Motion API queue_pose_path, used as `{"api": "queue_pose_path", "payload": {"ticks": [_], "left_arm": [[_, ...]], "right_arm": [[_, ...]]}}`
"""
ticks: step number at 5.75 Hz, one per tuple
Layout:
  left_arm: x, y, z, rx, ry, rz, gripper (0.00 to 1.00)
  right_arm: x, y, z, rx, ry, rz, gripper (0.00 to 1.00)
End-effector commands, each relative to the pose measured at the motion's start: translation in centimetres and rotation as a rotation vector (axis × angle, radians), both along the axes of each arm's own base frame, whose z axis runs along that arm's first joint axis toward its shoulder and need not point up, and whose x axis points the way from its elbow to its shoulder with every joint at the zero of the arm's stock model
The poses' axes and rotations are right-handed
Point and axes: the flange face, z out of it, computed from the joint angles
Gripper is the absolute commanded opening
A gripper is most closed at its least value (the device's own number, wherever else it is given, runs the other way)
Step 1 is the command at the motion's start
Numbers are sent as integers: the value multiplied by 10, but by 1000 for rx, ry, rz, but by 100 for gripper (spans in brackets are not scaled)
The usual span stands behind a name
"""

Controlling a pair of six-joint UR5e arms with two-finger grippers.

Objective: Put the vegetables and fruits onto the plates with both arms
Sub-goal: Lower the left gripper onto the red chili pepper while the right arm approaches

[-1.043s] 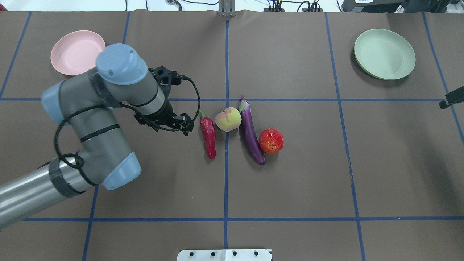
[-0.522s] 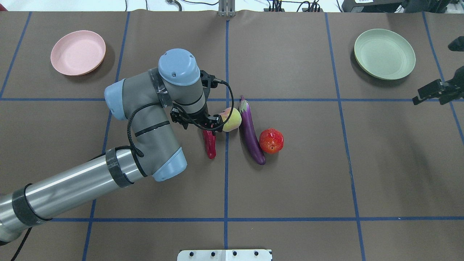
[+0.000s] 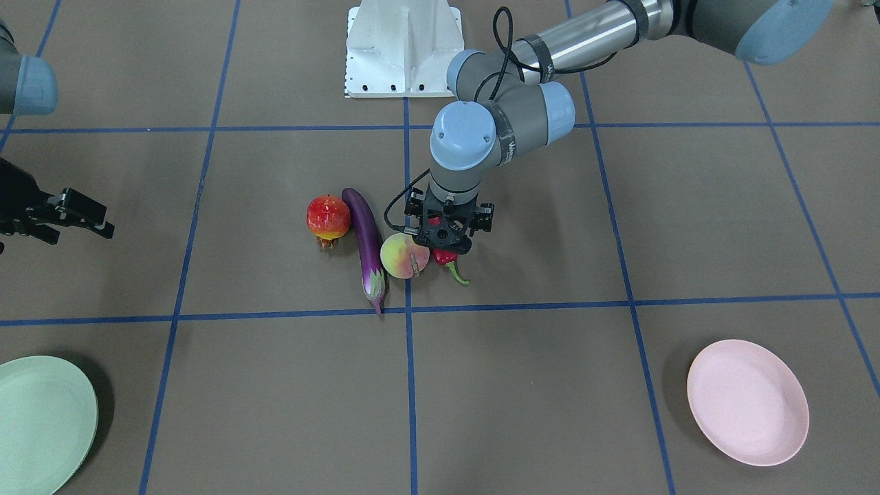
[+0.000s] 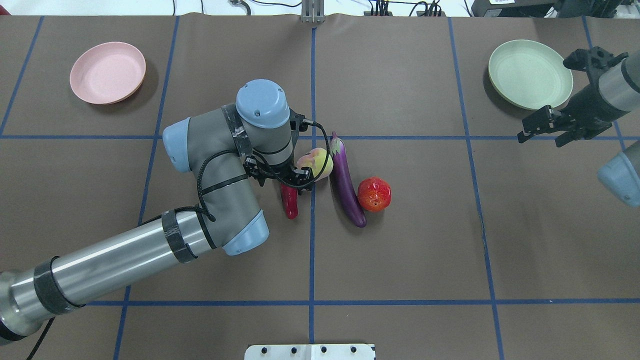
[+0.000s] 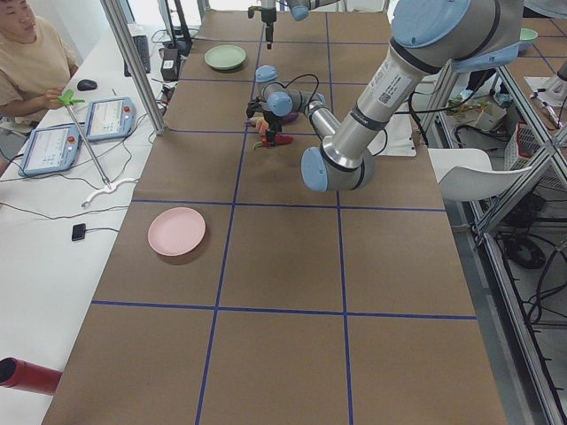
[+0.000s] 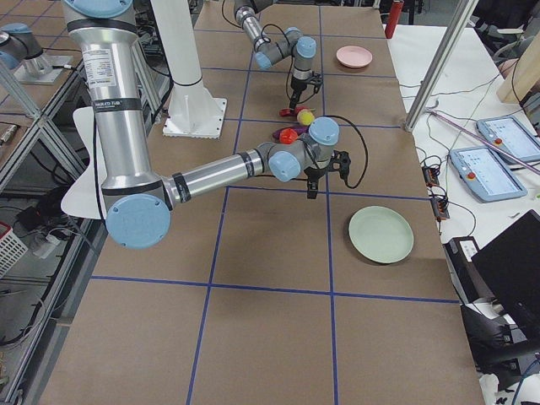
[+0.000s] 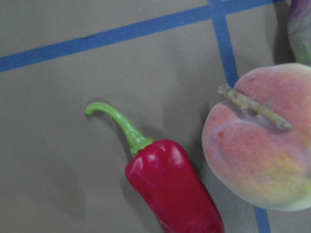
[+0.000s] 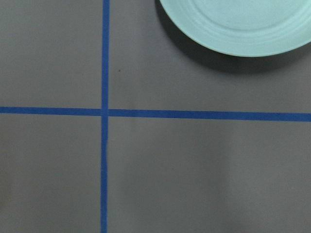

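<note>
My left gripper (image 4: 292, 178) has swung from frame left to hover over the chili pepper (image 4: 290, 202) at frame centre, beside the peach (image 4: 320, 161); it grips nothing, opening width unclear, so grasping comes next.

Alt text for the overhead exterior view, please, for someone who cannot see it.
The left gripper hovers over the red chili pepper, which lies beside the peach, eggplant and pomegranate mid-table. The right gripper hangs near the empty pale green plate at far right; the empty pink plate sits far left.
</note>
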Motion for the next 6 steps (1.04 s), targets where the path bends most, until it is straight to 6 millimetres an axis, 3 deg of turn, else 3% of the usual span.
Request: {"api": "queue_pose_path", "payload": {"ticks": [1,2,3,4,5,6], "left_arm": [[8,1,-4,-3,-4,3,98],[11,1,-1,-7,-10,4,98],[11,0,-1,-9,-12,3,88],[12,1,-2,-9,-11,4,58],[15,4,-5,-16,-8,-1,6],[12,4,-10,-13,4,-4,0]], "right_arm": [[-11,3,-1,-9,2,-10,100],[-13,4,0,-11,4,-13,100],[-17,5,1,-13,5,-19,100],[-19,6,2,-14,5,-24,100],[-20,6,2,-15,6,-25,100],[-22,2,-8,-3,-2,-24,100]]}}
